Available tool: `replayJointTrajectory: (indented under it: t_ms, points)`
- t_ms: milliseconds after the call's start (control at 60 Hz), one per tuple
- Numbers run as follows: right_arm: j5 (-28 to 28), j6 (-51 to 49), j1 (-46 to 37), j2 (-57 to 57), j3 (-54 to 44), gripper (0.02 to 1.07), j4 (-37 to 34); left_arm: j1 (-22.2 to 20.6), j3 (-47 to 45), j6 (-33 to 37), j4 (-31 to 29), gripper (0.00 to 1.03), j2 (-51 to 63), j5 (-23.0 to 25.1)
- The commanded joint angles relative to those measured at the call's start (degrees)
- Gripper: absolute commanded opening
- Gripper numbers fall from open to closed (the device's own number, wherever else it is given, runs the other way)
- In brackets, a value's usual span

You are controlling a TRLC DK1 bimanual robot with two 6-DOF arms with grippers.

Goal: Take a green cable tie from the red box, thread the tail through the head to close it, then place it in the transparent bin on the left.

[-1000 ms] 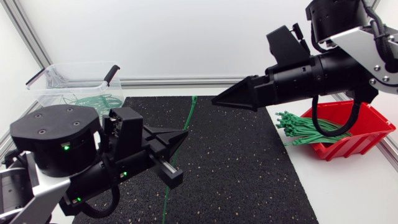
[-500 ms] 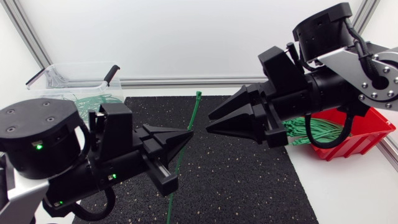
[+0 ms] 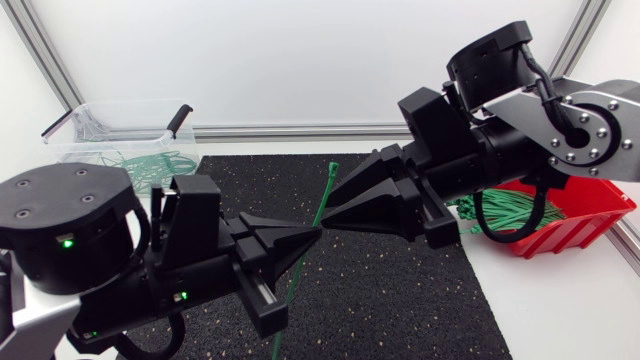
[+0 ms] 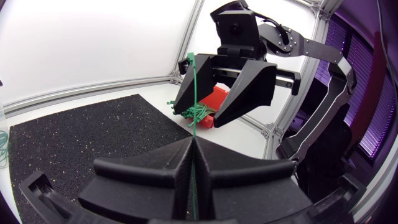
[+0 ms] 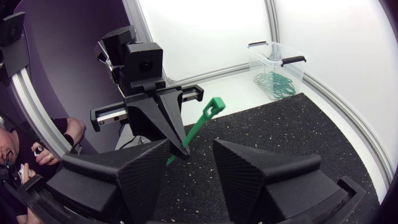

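Head view: over the black mat (image 3: 400, 290) on the tabletop (image 3: 565, 305), the left hand (image 3: 310, 232) grips a green cable tie (image 3: 327, 186) upright in mid-air. The right hand (image 3: 335, 207), fingers apart, points at it, just beside its upper part.

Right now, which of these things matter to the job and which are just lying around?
In the job: green cable tie, left gripper shut on it, open right gripper, red box of spare ties, transparent bin holding looped ties.
Just lying about: black mat.
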Motion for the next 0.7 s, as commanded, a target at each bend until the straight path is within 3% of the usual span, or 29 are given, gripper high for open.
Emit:
replayJointTrajectory:
  t_ms: [0, 117, 250, 417, 517, 683]
  points:
    - [-0.83, -1.19, 0.37, 0.78, 0.84, 0.45, 0.09, -0.5, 1.47, -1.11, 0.09, 0.04, -0.58, 0.36]
    - [-0.83, -1.11, 0.55, 0.78, 0.66, 0.43, 0.53, -0.85, 1.47, -1.11, 0.09, 0.04, -0.58, 0.36]
    - [-0.92, -1.19, 1.16, 0.95, 0.49, 0.28, 0.79, -1.03, 1.38, -1.11, 0.09, 0.04, -0.66, 0.36]
    - [-1.09, -1.11, 1.69, 1.04, 0.4, 0.27, 0.88, -1.65, 1.3, -1.37, 0.0, 0.04, -0.84, 0.36]
    - [-1.09, -1.19, 1.87, 0.69, 0.05, 0.18, 0.88, -1.65, 1.38, -1.46, -0.09, 0.04, -1.02, 0.36]
    - [-1.01, -1.19, 1.87, 0.16, -0.48, 0.16, 0.88, -1.47, 1.47, -1.46, -0.09, 0.04, -1.19, 0.27]
